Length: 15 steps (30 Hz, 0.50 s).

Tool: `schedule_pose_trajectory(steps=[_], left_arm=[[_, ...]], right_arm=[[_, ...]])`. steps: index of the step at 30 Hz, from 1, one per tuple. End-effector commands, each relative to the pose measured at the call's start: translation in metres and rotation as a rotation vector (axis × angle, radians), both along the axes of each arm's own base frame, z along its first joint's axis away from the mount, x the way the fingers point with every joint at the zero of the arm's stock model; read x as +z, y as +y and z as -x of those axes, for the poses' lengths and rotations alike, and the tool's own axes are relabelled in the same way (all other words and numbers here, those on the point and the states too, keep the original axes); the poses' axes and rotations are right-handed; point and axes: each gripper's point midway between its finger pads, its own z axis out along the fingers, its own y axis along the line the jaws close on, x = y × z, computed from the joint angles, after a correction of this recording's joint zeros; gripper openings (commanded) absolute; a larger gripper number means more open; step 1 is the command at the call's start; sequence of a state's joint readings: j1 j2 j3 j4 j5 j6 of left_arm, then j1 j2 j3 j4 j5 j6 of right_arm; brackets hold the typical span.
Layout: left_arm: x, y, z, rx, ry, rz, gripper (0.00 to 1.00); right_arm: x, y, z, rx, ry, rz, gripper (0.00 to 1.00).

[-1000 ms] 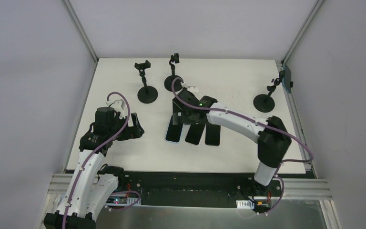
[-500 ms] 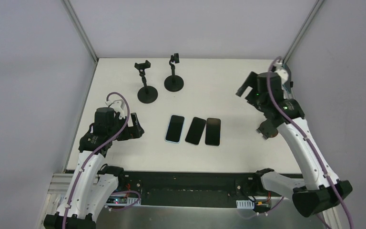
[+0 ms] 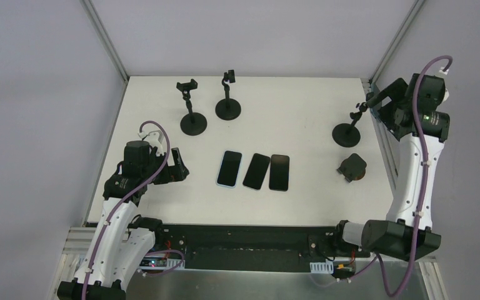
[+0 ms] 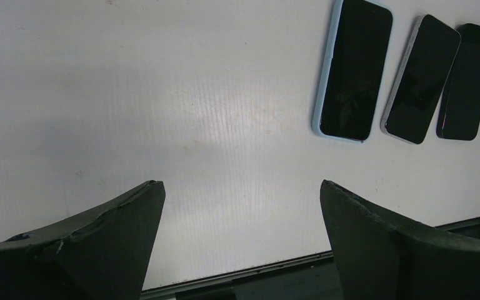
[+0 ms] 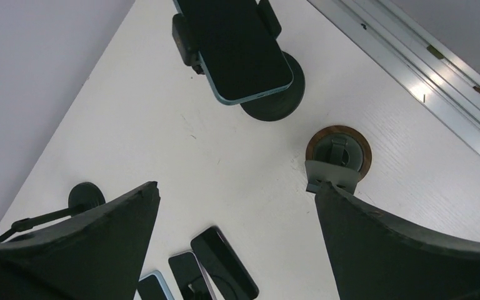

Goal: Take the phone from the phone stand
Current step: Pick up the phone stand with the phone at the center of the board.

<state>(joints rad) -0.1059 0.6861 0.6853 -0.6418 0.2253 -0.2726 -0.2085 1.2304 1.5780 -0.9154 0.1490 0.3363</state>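
Far right of the bench [image 3: 287,106], by the edge rail: the phone [image 5: 234,44] sits clamped in the phone stand [image 3: 346,134], screen dark, light-blue case edge showing, tilted over the stand's round base. No logo or text on it is sharp enough to read. Right arm stands tall from its base at the near right, elbow high, wrist up over that far-right corner and looking down. Right hand [image 5: 236,186] has its fingers wide apart with nothing between them. In the right wrist view the phone lies beyond the fingertips, roughly centred on the gap and well apart from both fingers, no contact. Just beside the stand, toward the near edge, is a brown-rimmed disc [image 5: 337,153] carrying a dark grey part. Left arm is folded at the near left, left hand [image 4: 240,184] low over bare bench, fingers apart and empty, pointing toward a row of three loose phones [image 3: 256,170] lying flat mid-bench, screens dark, the leftmost in a light-blue case. Two bare stands [image 3: 194,124] are at the back left, upright, close to each other.
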Motion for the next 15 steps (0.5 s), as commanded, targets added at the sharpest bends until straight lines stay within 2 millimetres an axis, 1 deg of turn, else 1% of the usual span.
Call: schedule_pose_trajectory(steps=[1, 6, 12, 15], left_arm=[[0.011, -0.001, -0.001, -0.012, -0.022, -0.005, 0.99], [0.012, -0.002, -0.001, -0.014, -0.026, -0.001, 0.99], [0.012, -0.004, -0.001, -0.023, -0.023, 0.005, 0.99], [0.013, -0.004, 0.0, -0.023, -0.028, 0.006, 0.99]], right_arm=[[-0.011, -0.003, -0.011, 0.078, 0.041, -0.114, 0.99], [-0.017, -0.019, -0.032, 0.133, 0.032, -0.128, 0.99], [-0.014, -0.033, -0.059, 0.181, -0.037, -0.152, 0.99], [-0.022, -0.042, -0.066, 0.174, -0.019, -0.142, 0.99]])
